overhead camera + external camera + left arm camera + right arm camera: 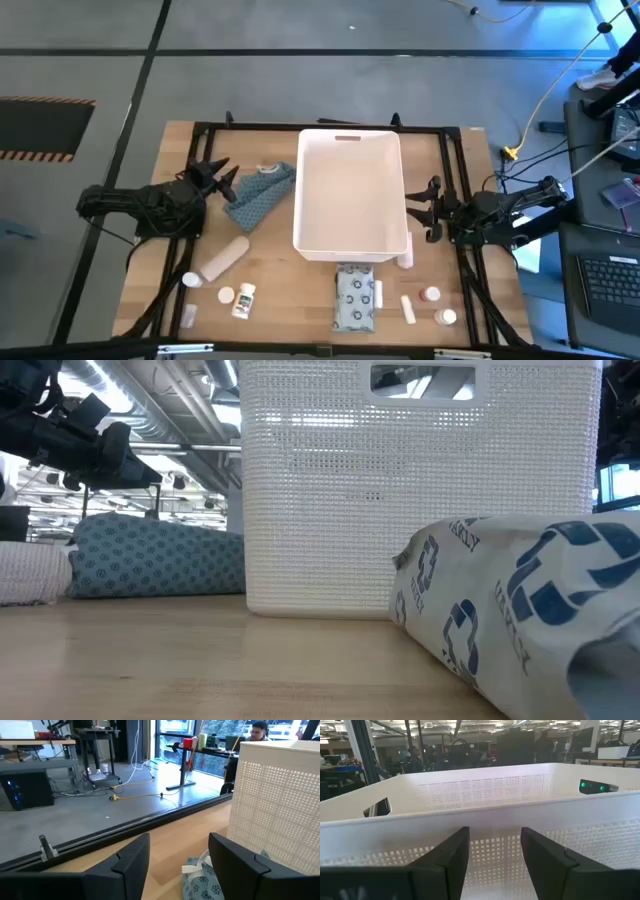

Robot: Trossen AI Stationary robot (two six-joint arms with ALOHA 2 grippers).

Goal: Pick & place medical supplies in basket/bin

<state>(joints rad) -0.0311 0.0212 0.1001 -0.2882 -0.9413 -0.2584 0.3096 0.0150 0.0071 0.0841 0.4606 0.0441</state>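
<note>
The white bin (350, 195) stands on the middle of the table, empty, its slot handle on the far short side. My left gripper (215, 175) hovers open left of it, above a blue patterned soft pack (258, 190) that lies on the table. My right gripper (432, 205) is open just right of the bin, facing its wall (485, 820). Near the front edge lie a grey-white patterned pack (355, 298), a beige bandage roll (225, 258), white bottles (243, 298), a white tube (407, 308) and red-capped bottles (430, 295).
A black frame (455, 130) runs around the table. A small white item (405, 258) lies at the bin's near right corner. In the low view the patterned pack (510, 610) fills the near right, with the bin (420, 490) behind it. Bare wood shows front left.
</note>
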